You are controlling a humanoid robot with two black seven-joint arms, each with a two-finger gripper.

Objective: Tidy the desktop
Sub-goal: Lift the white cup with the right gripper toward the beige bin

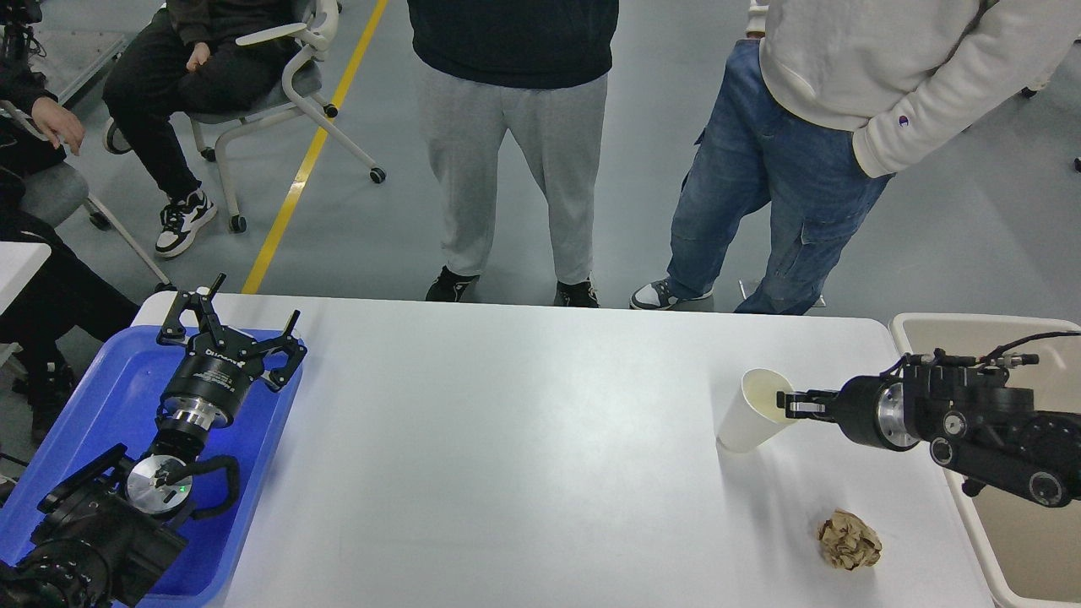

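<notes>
Desktop [524, 439] fills the middle of your view, white and wide, its far edge toward two standing people [515, 143]; a blue tray [101, 397] sits over its left edge and a beige bin [963, 338] stands just past its right edge. Your left gripper [232, 325] hangs above the tray's far end with its fingers spread wide, holding nothing. Your right gripper [790, 404] reaches in from the right edge, over the bin, and its fingertips meet the rim of a white paper cup [752, 412]; the cup tilts with its mouth toward the gripper and its base on the desktop near the right edge; the fingers pinch the rim. A crumpled brown paper ball [849, 540] lies on the desktop near the front right corner, apart from the cup and nearer to you.
</notes>
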